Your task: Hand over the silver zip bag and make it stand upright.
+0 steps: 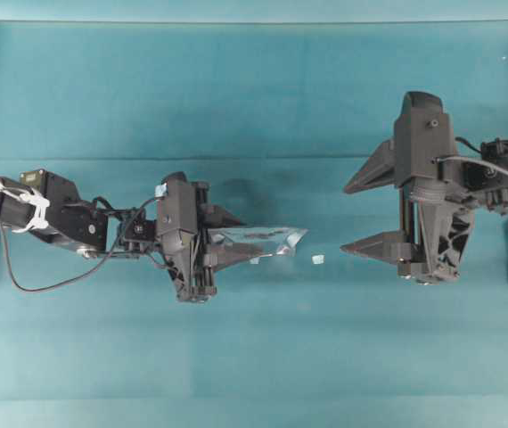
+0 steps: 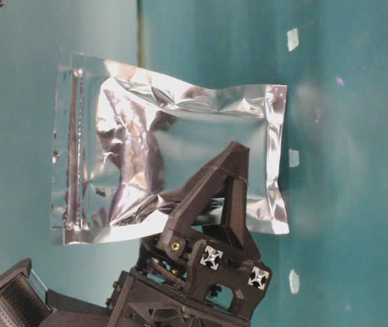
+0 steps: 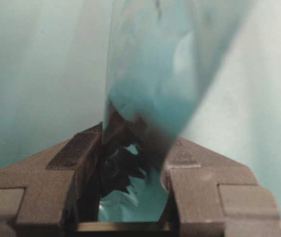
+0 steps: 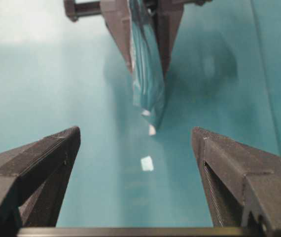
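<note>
Pinched between the jaws of the left gripper [image 1: 241, 256], the silver zip bag [image 1: 267, 242] stands with its bottom edge on the teal table [image 1: 236, 89], its free end reaching out toward 3 o'clock in the overhead view. The grip sits on one long edge, toward one corner of the pouch, so most of the foil is left bare: the table-level view shows the sealed borders, the crinkled face and the zip strip [image 2: 75, 150] mostly uncovered. That looks deliberate, since a hold on one margin left the other arm plenty of foil to hold

Facing it from 3 o'clock, well apart, the right gripper [image 1: 374, 211] stands with its fingers spread wide and nothing between them. Its wrist view looks straight along the gap: the bag stands edge-on at 12 o'clock, lined up with the open space between the two fingers. So the pouch is presented thin side on, which should have let the fingers close on its flat faces rather than crush it

A tiny white scrap [image 1: 318, 259] lies on the table between the two arms, just past the bag's free end; it is no part of the job

My reading is that the handover is made: the left jaws have taken the foil and the right ones have let go
</note>
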Motion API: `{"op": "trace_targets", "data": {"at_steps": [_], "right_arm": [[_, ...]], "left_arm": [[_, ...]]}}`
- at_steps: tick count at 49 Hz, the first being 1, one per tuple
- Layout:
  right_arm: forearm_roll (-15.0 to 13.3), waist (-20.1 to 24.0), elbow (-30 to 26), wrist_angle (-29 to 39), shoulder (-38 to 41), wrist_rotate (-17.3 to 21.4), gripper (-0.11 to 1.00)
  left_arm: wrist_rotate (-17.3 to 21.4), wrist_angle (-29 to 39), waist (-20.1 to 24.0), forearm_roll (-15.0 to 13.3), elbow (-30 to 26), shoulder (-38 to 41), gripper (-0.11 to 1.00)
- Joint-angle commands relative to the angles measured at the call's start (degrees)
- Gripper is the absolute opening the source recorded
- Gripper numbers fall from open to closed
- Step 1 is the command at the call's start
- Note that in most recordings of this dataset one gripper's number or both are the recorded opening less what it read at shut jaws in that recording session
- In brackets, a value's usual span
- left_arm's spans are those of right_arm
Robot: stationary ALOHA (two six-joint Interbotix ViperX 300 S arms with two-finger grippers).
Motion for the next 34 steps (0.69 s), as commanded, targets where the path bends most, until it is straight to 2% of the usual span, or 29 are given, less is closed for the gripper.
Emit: {"op": "trace_targets", "data": {"at_steps": [1,34], "right_arm": [[0.09,0.26,-0.53,-0.44,-0.79,0.53,0.97],[0.09,0.26,-0.44,-0.44,-0.79,0.53,0.96]], "left_arm": [[-0.09,0.09,-0.7,0.18,-0.26,-0.35,0.21],[0.0,1.58,-0.7,0.18,-0.62,-0.26,0.21]]}}
